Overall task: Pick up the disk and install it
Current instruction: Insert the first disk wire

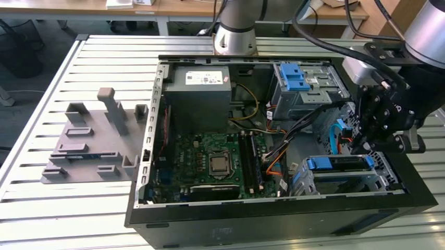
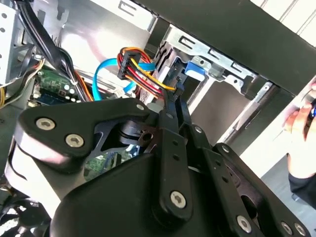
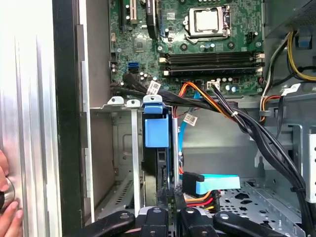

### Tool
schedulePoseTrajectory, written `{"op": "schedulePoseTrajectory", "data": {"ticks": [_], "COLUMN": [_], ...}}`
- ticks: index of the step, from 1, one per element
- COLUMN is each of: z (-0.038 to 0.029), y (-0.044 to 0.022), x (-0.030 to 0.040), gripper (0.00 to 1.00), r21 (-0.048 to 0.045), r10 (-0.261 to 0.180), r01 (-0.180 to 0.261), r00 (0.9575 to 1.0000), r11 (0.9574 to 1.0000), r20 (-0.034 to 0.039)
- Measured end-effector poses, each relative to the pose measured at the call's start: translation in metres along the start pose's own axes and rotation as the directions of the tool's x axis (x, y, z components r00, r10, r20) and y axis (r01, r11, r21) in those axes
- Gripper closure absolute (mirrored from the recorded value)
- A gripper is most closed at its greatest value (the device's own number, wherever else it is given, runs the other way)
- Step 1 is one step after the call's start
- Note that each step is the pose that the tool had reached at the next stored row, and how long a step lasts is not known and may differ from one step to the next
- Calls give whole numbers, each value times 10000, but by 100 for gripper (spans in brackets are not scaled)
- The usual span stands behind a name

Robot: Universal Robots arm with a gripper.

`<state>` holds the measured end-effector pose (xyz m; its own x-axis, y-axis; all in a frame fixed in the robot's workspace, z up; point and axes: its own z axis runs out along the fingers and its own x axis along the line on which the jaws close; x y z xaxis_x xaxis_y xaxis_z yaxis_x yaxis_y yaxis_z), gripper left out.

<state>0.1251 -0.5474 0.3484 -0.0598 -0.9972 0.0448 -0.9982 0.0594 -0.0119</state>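
Note:
The disk [image 1: 341, 163], silver with a blue bracket, lies slotted in the lower metal bay at the case's front corner, on the exterior view's right. In the first wrist view it stands edge-on, its blue bracket tab [image 3: 155, 129] at the bay's mouth. A bit of that blue bracket [image 2: 195, 68] peeks past the fingers in the second wrist view. My gripper [image 1: 373, 147] hangs just above the disk's rear end, fingers pressed together with nothing seen between them. The gripper [image 2: 174, 96] points straight at the bay, and its fingers [image 3: 157, 215] sit right behind the disk's edge.
The open computer case [image 1: 278, 224] lies on a slatted table. An upper drive cage with blue latch [image 1: 300, 82], the motherboard [image 1: 215, 156] and bundled cables [image 3: 212, 106] crowd the inside. A grey holder block [image 1: 90, 140] stands left. A person's hand [image 2: 301, 123] rests outside the case wall.

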Motion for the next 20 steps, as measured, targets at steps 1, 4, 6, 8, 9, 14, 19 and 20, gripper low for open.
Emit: {"op": "schedulePoseTrajectory", "data": {"ticks": [1,4,6,8,9,14,19,20], "z": [1,14,24,32,37,72,87,91], "y": [0,0,0,0,0,-2,1,2], "x": [0,-1,-1,8,15,50,50,50], "gripper": [84,84,84,84,84,84,84,84], "r21": [-4,-22,-30,-32,-33,-42,-43,-44], "r10": [43,197,217,218,218,218,217,217], "r01": [-43,-197,-216,-217,-217,-217,-216,-216], "r00": [10000,9996,9995,9994,9994,9994,9994,9994], "r11": [10000,9998,9998,9998,9998,9998,9998,9998], "r20": [19,186,249,255,256,257,256,256]}}
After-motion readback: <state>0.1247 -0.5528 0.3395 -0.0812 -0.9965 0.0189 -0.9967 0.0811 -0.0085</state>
